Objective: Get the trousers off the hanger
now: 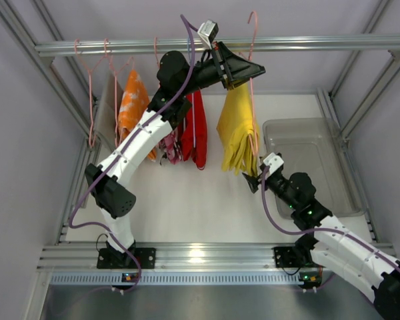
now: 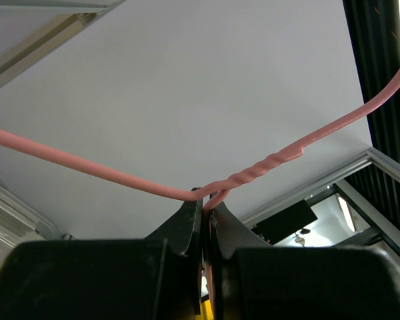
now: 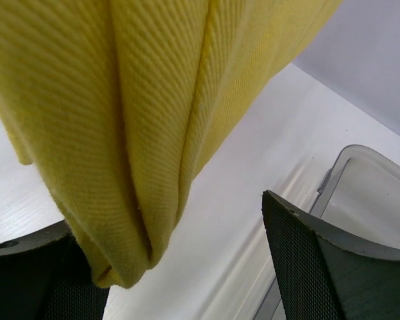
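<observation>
The yellow trousers (image 1: 236,130) hang folded over the pale pink wire hanger (image 1: 253,30), whose hook is above the rail. My left gripper (image 1: 235,72) is shut on the hanger just under its twisted neck. In the left wrist view the jaws (image 2: 207,202) pinch the pink wire (image 2: 267,167). My right gripper (image 1: 256,176) is open at the trousers' lower hem. In the right wrist view the yellow cloth (image 3: 120,120) hangs down between the wide-apart fingers (image 3: 320,267), close to the left one. It is not gripped.
A metal rail (image 1: 320,44) crosses the back. An orange-and-white garment (image 1: 132,107) and a red garment (image 1: 197,133) hang left of the trousers, partly behind my left arm. Pink hangers (image 1: 91,100) with a grey garment hang far left. A clear plastic bin (image 1: 307,143) sits at right, also in the right wrist view (image 3: 360,193).
</observation>
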Controlling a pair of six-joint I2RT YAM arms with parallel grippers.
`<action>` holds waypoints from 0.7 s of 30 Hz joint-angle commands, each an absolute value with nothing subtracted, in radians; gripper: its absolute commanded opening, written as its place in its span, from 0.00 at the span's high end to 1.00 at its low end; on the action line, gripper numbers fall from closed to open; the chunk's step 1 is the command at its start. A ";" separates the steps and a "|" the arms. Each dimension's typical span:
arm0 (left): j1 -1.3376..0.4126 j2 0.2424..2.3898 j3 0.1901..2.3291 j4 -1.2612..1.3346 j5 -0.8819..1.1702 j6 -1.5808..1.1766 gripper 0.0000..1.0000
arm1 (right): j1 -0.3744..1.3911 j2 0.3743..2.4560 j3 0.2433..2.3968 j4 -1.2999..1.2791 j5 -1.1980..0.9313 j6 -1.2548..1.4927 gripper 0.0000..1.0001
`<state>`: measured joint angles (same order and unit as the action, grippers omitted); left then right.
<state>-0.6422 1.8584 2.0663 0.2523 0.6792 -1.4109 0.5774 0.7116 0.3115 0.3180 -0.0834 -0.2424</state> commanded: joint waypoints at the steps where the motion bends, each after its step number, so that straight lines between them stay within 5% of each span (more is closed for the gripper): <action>1: -0.630 1.805 2.152 0.453 0.630 -1.390 1.00 | 0.566 0.686 0.313 0.408 -0.094 -0.247 0.21; 21: -0.672 1.763 1.957 0.454 0.634 -1.388 1.00 | 0.551 0.791 0.578 0.545 0.044 -0.121 0.29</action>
